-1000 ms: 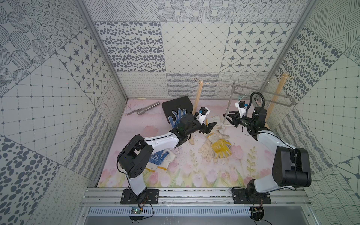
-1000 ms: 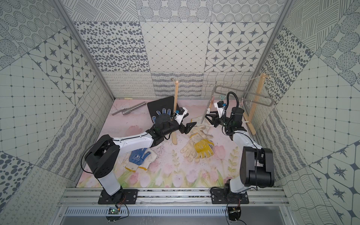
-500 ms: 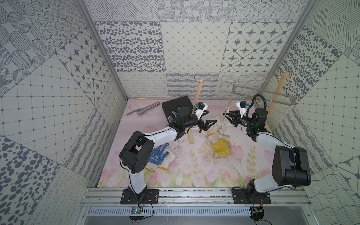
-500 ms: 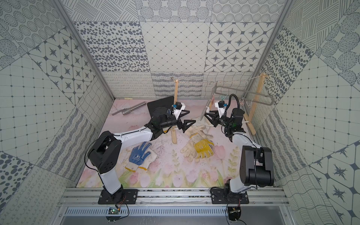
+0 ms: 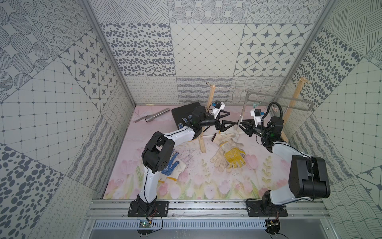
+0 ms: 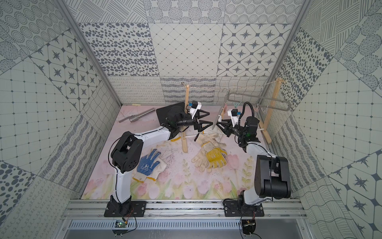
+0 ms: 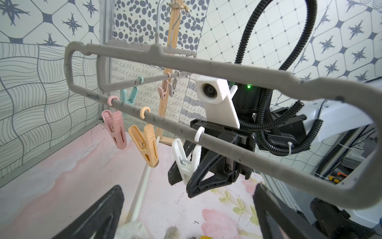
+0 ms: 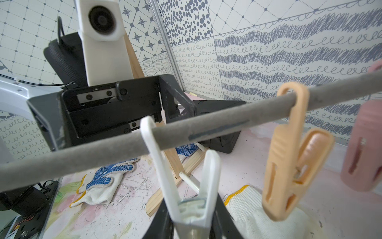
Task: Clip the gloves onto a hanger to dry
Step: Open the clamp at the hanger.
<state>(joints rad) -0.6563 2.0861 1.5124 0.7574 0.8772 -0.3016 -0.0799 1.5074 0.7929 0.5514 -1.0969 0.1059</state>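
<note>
My left tool (image 6: 210, 118) stands with its fingers spread wide, pointing at the near end of the grey hanger (image 6: 258, 96). The hanger hangs from the string (image 6: 206, 87) between two wooden posts (image 6: 187, 103). My right tool (image 6: 219, 124) meets that same end from the opposite side, fingers close together. Below them on the tabletop (image 6: 177, 186) lie a cream glove (image 6: 208, 137) and a yellow-dotted glove (image 6: 216, 158). A blue-dotted glove (image 6: 148, 163) lies beside my left arm. A metal pipe (image 6: 137, 117) lies at the back.
</note>
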